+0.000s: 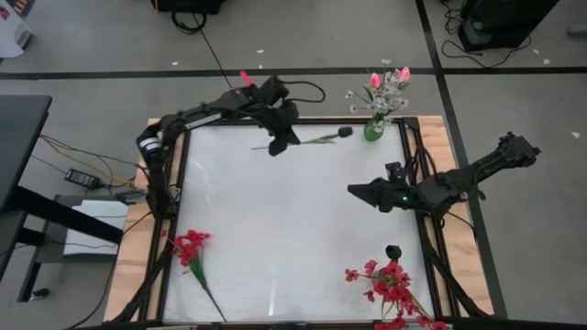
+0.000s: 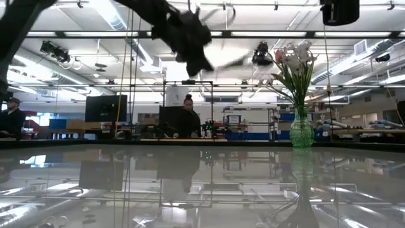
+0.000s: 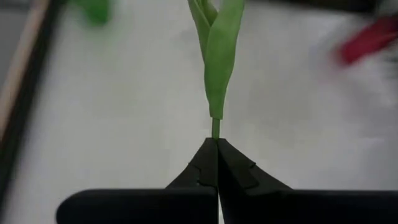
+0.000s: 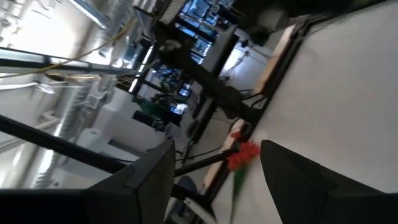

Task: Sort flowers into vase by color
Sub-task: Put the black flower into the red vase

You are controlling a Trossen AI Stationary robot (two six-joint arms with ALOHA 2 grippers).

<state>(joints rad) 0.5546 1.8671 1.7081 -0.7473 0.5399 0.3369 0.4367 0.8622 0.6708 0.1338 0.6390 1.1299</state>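
in the upper middle of the overhead frame, the left claw [image 1: 281, 139] is pinched tight on the thin green stem of a dark-budded flower [image 1: 344, 132], which sticks out sideways toward the green vase [image 1: 373, 130] in the upper right. the wrist view shows the fingers [image 3: 205, 171] meeting on the bare stem end just below the leaves [image 3: 219, 43], probably so the bud end stays free. the level view shows claw and flower raised well clear of the counter [image 1: 293, 229], a height that looks meant to bring the flower up to the right claw for a handover.

the vase already holds pink tulips [image 1: 389, 77] and white sprays [image 1: 367, 99]. one red flower [image 1: 190, 247] lies near the lower left edge, and a red bunch [image 1: 390, 286] sits at lower right, with a small dark object just above it that i cannot make out.

the right claw [image 1: 353, 189] waits at the right middle, its fingers spread wide and empty.

the counter is glossy white inside a dark frame on a wooden base, and it mirrors the ceiling lights. beyond it is an open workshop with monitors and a seated person [image 2: 188, 117].
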